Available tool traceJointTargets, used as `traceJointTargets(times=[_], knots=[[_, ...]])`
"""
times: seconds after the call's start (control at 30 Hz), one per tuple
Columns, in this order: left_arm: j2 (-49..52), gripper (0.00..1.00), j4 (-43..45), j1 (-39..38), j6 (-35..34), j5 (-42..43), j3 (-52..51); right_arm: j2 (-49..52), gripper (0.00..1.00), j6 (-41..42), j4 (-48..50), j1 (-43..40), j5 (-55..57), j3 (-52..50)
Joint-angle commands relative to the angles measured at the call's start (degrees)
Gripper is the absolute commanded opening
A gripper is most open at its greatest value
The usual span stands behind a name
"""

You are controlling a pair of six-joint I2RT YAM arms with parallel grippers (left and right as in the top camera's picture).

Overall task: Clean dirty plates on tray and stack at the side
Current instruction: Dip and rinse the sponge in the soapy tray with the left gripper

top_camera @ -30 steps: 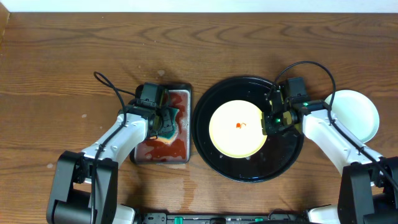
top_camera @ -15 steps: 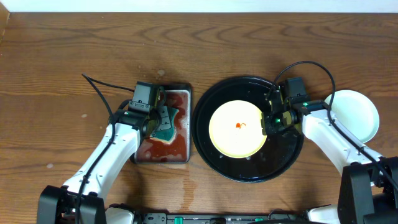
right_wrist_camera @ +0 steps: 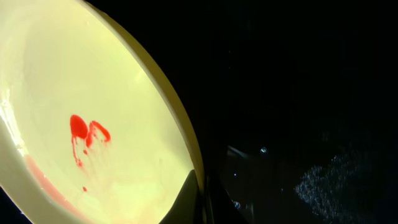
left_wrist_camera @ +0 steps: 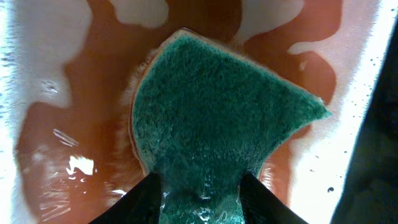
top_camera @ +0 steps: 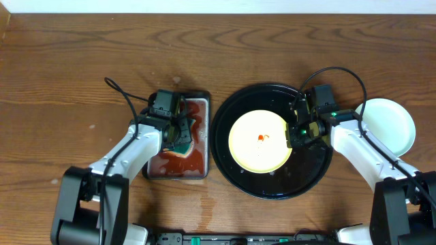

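A pale yellow plate (top_camera: 259,141) with a small red smear lies in the round black tray (top_camera: 313,170). My right gripper (top_camera: 294,133) is shut on that plate's right rim. In the right wrist view the fingers pinch the yellow plate's (right_wrist_camera: 93,124) edge at my right gripper (right_wrist_camera: 200,194), with the wet tray (right_wrist_camera: 298,93) beside it. My left gripper (top_camera: 180,136) is shut on a green sponge (top_camera: 182,141). Seen from the left wrist, the sponge (left_wrist_camera: 211,106) is squeezed at my left gripper (left_wrist_camera: 200,183) and lies in red liquid. A pale white plate (top_camera: 388,126) rests on the table at the right.
A small rectangular metal tray (top_camera: 194,167) of red liquid stands just left of the black tray, under my left gripper. Both arms' cables arch above the wrists. The wooden table's far edge runs along the top.
The left arm swung a little to the left and came back over the metal tray, still with the sponge. The right gripper and yellow plate have not moved.
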Motion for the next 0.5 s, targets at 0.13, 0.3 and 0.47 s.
traceJointTargets(times=[0.13,0.3,0.47], knots=[[6.43,0.08,-0.37,0.04,-0.09,0.35,-0.55,0.39,0.01,-0.59,0.13,0.59,0.15,-0.09],[4.66,0.07,-0.79,0.04,-0.09,0.35,-0.42,0.39,0.01,-0.61,0.13,0.59,0.15,-0.09],[-1.31,0.07,-2.34,0.44,-0.09,0.35,-0.42,0.39,0.01,-0.63,0.17,0.59,0.15,-0.09]])
